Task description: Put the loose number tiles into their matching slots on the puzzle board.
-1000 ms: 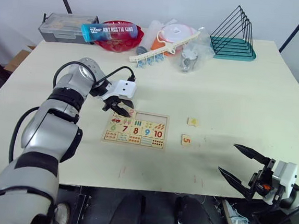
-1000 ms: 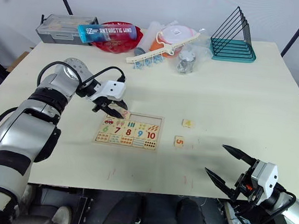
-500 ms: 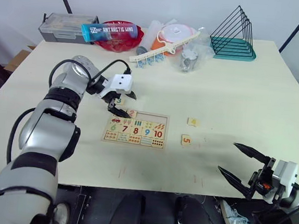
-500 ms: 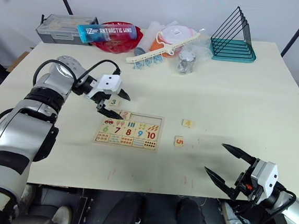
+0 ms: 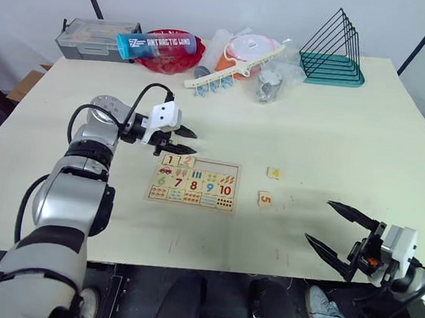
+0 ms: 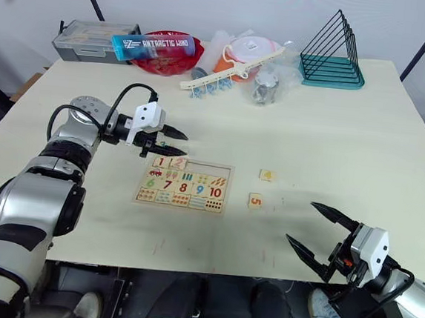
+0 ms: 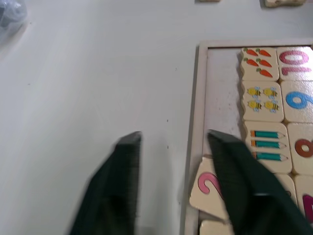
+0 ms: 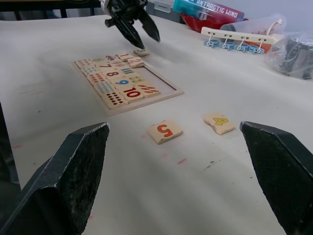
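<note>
Black-fingered and spread wide, the right tool [image 5: 317, 219] hangs empty at the near edge of the desk [image 5: 334, 125], well to the right of the board [image 5: 192, 191] and nearer than it.

Next out, two loose tiles lie on the bare desk to the right of the board. Tile 5 [image 5: 265, 198] is level with the board's near rows and just off its right edge. Tile 4 [image 5: 274, 172] lies a little farther back, level with the board's far row. Neither is touched by anything.

On the board, the rows for 6 to 10 and the counting pictures are full. In the far row of slots [image 7: 222, 88], tile 1 [image 5: 170, 160] sits at the left end. Tile 2 [image 5: 186, 160] sits beside it, but the left wrist view shows it skewed, with one corner riding toward the frame, so it is probably not pressed home. The other three slots, to the right of these, show plain wood.

Just past the board's far left corner hovers the left tool [image 5: 196, 145], released, with nothing between its fingers. In the right wrist view one more small tile [image 8: 142, 51] lies on the desk beyond the board's far edge, close under that tool; its digit cannot be read, though by elimination it should be the 3.

So roughly two of the five are in. What is left is to straighten the 2, then place this far tile, then the 4 and the 5.
</note>
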{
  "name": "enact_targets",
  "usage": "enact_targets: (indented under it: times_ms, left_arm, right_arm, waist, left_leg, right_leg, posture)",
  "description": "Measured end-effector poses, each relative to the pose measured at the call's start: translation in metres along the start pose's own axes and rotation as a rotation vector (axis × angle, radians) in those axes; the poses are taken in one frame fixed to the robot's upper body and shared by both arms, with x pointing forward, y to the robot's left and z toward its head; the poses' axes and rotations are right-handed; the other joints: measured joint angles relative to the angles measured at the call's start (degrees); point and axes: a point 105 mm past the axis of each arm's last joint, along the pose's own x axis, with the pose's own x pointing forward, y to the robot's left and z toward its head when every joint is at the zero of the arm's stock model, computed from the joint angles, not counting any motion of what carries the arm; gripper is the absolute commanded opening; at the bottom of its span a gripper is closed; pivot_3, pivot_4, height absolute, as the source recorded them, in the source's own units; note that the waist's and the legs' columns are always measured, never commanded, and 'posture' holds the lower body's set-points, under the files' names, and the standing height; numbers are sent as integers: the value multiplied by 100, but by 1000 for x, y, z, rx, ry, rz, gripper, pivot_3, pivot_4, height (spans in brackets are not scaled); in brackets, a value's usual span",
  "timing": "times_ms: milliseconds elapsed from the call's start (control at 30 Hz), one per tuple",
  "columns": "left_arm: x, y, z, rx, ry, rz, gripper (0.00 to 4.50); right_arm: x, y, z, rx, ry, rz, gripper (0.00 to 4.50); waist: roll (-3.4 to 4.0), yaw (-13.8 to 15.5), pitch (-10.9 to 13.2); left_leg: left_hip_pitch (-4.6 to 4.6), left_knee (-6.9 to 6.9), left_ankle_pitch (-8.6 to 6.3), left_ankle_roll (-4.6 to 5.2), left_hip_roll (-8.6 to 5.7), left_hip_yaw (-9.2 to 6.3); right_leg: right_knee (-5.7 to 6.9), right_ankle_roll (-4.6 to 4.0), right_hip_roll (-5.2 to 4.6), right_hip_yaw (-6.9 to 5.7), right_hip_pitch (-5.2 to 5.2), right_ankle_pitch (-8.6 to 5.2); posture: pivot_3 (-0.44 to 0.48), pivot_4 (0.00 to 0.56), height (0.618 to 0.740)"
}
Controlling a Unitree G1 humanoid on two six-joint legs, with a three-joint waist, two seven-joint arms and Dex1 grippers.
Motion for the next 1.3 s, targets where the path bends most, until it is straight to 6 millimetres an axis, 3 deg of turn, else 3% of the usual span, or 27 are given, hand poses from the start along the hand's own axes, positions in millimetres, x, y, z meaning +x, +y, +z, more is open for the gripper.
enact_targets:
  times_ms: [67,667,1000,1300]
  left_arm:
    - [1,-1,-2,-4,4,4,61]
    - [5,-6,-16,63,143,-45,61]
    - [5,5,-15,101,192,16,61]
    - [7,2,-20,127,238,-5,61]
  right_arm:
    - [1,0,0,-1,-1,0,4500]
    - [2,-1,0,1,-2,-6,4500]
    - [1,1,-2,7,-4,-13,4500]
    - [0,2,-2,-2,-9,-7,4500]
  waist:
    - [0,-13,0]
    - [0,-16,0]
    - [0,-15,0]
    - [0,-15,0]
  left_leg:
    - [0,0,0,0,0,-1]
    - [0,0,0,0,0,1]
    - [1,0,0,0,0,2]
    - [0,0,0,0,0,2]
  right_leg:
    - [1,0,1,0,0,0]
    - [1,0,1,1,0,0]
    - [1,1,0,2,0,0]
    - [1,0,0,1,0,0]
  posture:
    - [0,150,740]
    - [0,150,740]
    - [0,150,740]
    - [0,150,740]
